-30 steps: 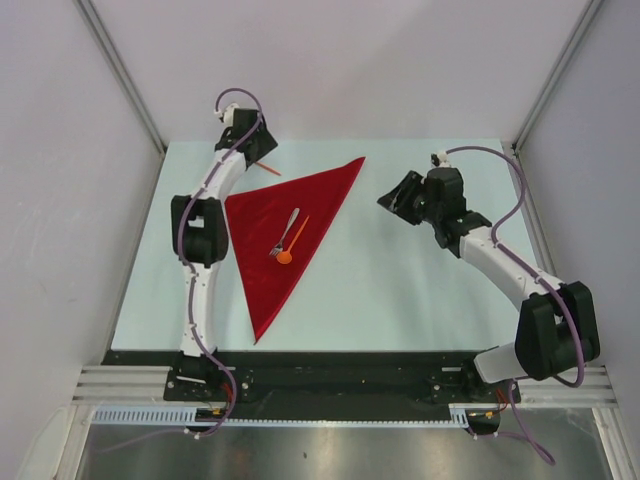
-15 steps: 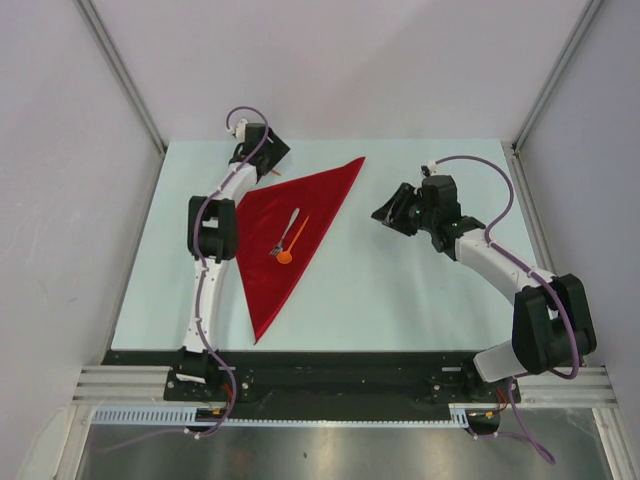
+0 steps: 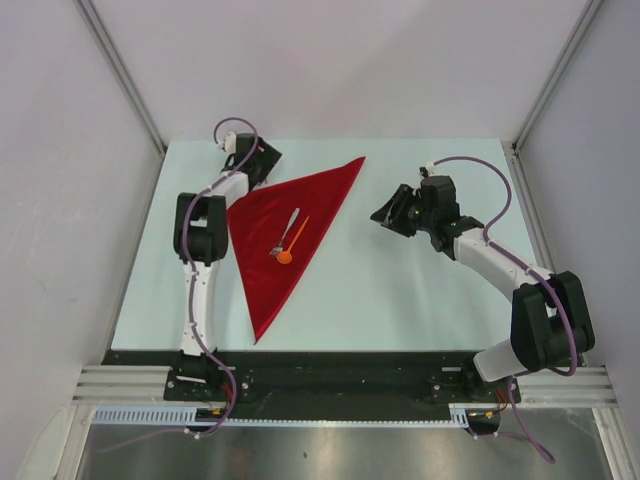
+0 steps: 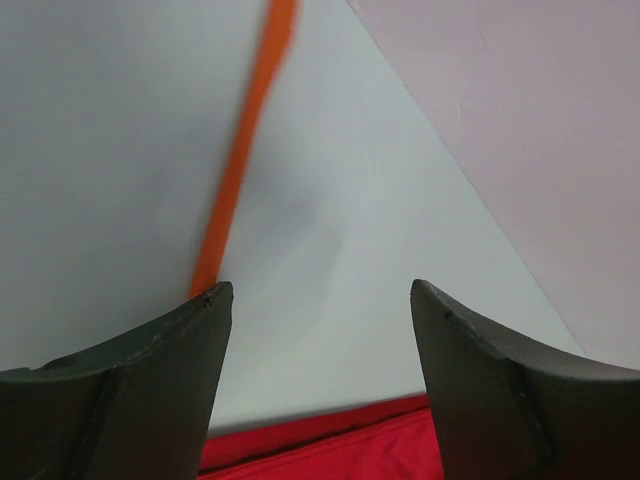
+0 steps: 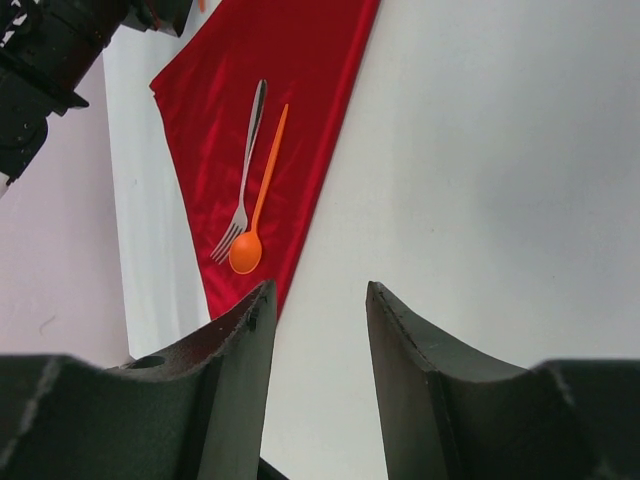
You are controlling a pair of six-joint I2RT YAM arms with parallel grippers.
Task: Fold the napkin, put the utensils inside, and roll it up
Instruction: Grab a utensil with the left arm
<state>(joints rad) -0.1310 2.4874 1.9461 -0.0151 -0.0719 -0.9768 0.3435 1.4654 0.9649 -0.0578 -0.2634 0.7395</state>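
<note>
The red napkin point(image 3: 262, 285), folded to a triangle, lies centre-left on the tabletop point(image 3: 400, 290), fork point(image 3: 289, 226) and orange spoon point(image 3: 286, 254) on it. The orange knife point(image 4: 240, 160) lies upper left by the left gripper point(image 4: 320, 292), jaws apart; the right gripper point(image 5: 320, 290) likewise.

Robot test cell in a laboratory. Enclosed on three sides by plain pale panels point(image 3: 60, 150) set in aluminium corner posts point(image 3: 120, 75). Built around a pale table point(image 3: 400, 300) with a black front edge. Fitted with two white-and-black jointed arms, the left arm point(image 3: 198, 300) and the right arm point(image 3: 490, 258), bolted side by side at an extruded metal rail point(image 3: 120, 385), with purple cabling point(image 3: 509, 185) looped along each.
</note>
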